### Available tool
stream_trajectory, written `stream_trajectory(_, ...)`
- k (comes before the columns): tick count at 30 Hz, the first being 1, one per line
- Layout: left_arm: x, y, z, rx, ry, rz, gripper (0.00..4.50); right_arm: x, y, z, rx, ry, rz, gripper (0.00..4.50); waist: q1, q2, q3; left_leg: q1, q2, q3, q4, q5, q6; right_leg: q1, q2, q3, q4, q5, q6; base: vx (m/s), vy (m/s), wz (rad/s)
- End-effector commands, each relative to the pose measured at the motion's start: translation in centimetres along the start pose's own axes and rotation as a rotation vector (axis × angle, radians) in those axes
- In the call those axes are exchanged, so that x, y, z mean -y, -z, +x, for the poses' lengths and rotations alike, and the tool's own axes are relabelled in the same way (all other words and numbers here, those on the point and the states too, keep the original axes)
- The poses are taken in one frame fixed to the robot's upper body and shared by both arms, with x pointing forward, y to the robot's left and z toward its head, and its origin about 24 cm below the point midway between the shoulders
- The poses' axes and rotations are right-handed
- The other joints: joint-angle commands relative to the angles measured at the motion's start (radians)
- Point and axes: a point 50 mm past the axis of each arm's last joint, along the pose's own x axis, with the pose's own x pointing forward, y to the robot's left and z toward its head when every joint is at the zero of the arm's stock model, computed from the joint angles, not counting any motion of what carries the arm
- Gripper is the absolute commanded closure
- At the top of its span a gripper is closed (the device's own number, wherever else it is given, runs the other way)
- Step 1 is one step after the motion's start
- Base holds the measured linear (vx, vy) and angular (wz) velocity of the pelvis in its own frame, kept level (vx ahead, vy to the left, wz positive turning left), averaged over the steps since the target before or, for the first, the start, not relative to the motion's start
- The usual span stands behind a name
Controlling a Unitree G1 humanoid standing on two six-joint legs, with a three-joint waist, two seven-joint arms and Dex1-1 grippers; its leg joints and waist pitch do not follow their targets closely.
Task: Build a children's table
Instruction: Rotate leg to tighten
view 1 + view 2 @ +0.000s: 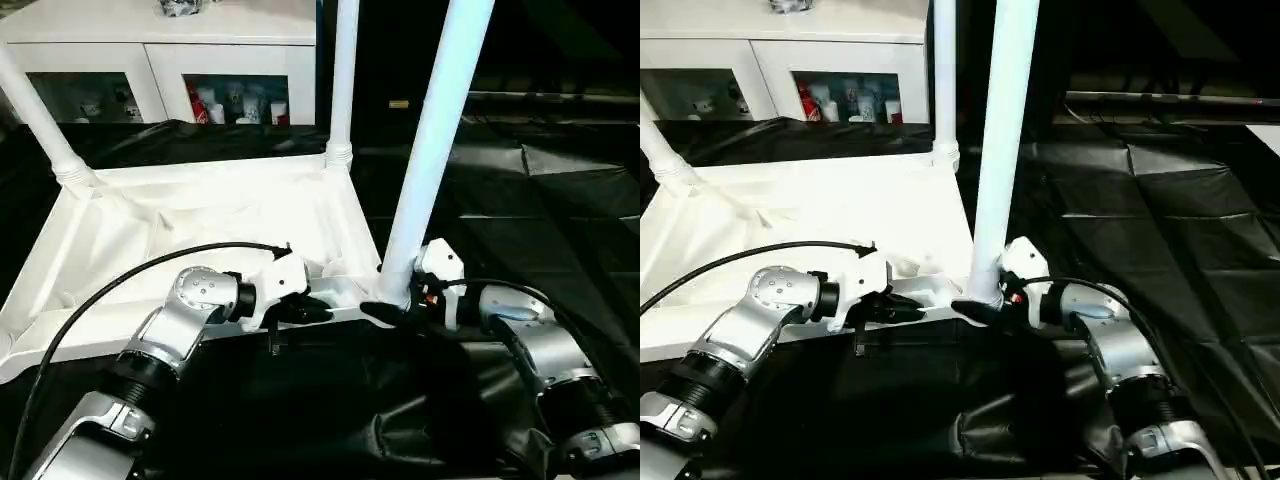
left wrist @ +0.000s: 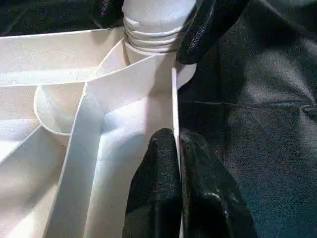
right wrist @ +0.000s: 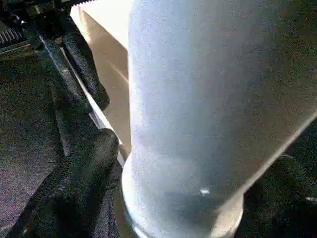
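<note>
Far-left leg: a white tapered tube that rises slanting from the tabletop's far-left corner socket and runs out past the picture's left edge.

Tabletop: white plastic, lying upside down on the black sheet, ribbed underside facing up. Its near long wall faces the robot.

Cabinet: white with glass doors, standing behind the tabletop, with small coloured items behind the glass.

Left tool: black fingers closed together on the tabletop's near wall, close to its near-right corner. In the left wrist view one finger lies inside the thin white wall and the other outside, both touching it.

Left arm: silver forearm reaching in from the lower left, with a black cable arching over it.

Far-right leg: upright in the far-right corner socket, with a ribbed collar at its base.

Near-right leg: the thickest in view. It stands in the near-right corner socket, leaning slightly rightward toward its top. Threads show at its foot just above the socket.

Right tool: spread wide around the base of the near-right leg, one black finger on each side of the tube. Whether the fingers press on it I cannot tell.

Right arm: silver forearm coming in from the lower right over the black sheet.
</note>
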Motion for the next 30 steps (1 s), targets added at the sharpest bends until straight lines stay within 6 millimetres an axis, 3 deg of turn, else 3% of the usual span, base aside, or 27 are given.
stream_trajectory(1,0.5,0.1,0.3,-0.001,0.026,0.006,4.5,0.0,0.0,-0.1,-0.004,0.003,-0.005,0.67,0.0,-0.011,-0.063,0.004,0.038,-0.006,-0.068,-0.188,0.059,0.056,-0.063,0.055,-0.074,-0.21,-0.202,0.0,0.0,0.0)
stream_trajectory(5,0.5,0.1,0.3,0.0,0.027,0.004,4.5,-0.1,-0.1,0.0,0.009,0.0,0.006,0.67,0.0,-0.011,-0.064,0.003,0.039,-0.007,-0.067,-0.179,0.061,0.056,-0.063,0.055,-0.072,-0.202,-0.202,0.0,0.0,0.0)
stream_trajectory(11,0.7,0.2,0.3,-0.003,0.033,0.0,4.5,-0.3,0.0,0.1,0.016,-0.01,0.016,1.36,0.001,-0.008,-0.065,0.004,0.039,-0.007,-0.066,-0.172,0.062,0.057,-0.062,0.055,-0.07,-0.181,-0.21,0.0,0.0,0.0)
stream_trajectory(17,0.7,0.3,0.3,-0.009,0.041,-0.002,4.5,-0.6,0.3,0.1,0.019,-0.017,0.025,1.7,0.0,-0.008,-0.066,0.005,0.038,-0.006,-0.065,-0.174,0.064,0.057,-0.061,0.054,-0.069,-0.17,-0.215,0.0,0.0,0.0)
stream_trajectory(25,0.8,0.4,0.3,-0.014,0.049,-0.009,4.5,-0.7,0.6,0.2,0.025,-0.011,0.045,1.78,0.0,-0.007,-0.066,0.004,0.038,-0.007,-0.066,-0.175,0.059,0.059,-0.061,0.054,-0.069,-0.174,-0.212,0.0,0.0,0.0)
stream_trajectory(29,0.2,0.5,0.7,-0.001,-0.036,-0.042,4.5,0.2,0.9,0.7,0.094,0.13,0.155,1.78,-0.003,-0.006,-0.065,0.005,0.039,-0.005,-0.065,-0.18,0.061,0.054,-0.061,0.055,-0.07,-0.174,-0.219,0.0,0.0,0.0)
stream_trajectory(30,-0.3,0.7,1.1,-0.017,-0.114,-0.053,4.5,0.8,1.2,1.3,0.128,0.24,0.24,1.78,-0.007,-0.006,-0.064,0.006,0.036,-0.008,-0.069,-0.204,0.044,0.055,-0.064,0.054,-0.077,-0.229,-0.21,0.0,0.0,0.0)
